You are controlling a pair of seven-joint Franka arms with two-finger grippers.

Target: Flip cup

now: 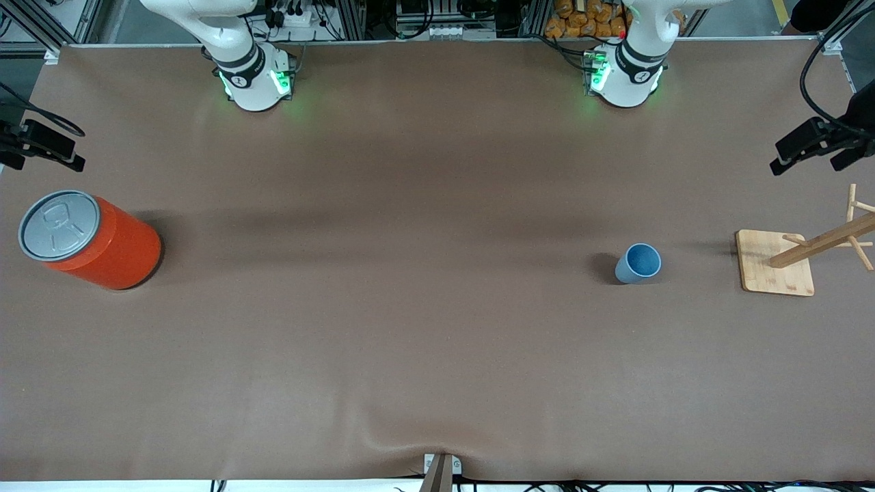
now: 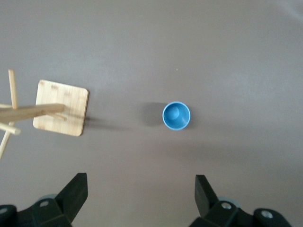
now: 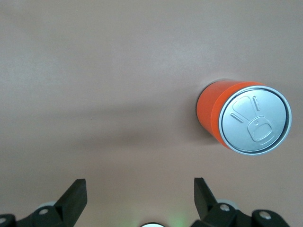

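Brown matte cloth covers the whole surface (image 1: 410,328); three things stand on it.

Landmark: the cup (image 1: 638,263), light blue, darker blue inside. It stands upright, mouth up, toward my left arm's end of the surface. Seen from the left wrist, its inside (image 2: 176,115) shows bare, nothing in it.

Around the cup:
- Wooden rack (image 1: 806,251), a square light-wood base with a post and pegs. It stands beside the cup, closer to my left arm's end, apart from it, with bare cloth between.
- Orange can (image 1: 92,239) with a grey pull-tab lid, lid on. It stands well apart from the cup, at my right arm's end, about as near the front camera as the cup.
- Nothing touches the cup or stands between it and the rack.

My tools:
- Left tool (image 2: 141,196): up in the air over bare cloth near the cup, fingers spread wide apart, holding nothing.
- Right tool (image 3: 140,198): up in the air over bare cloth near the orange can, fingers spread wide apart, holding nothing.
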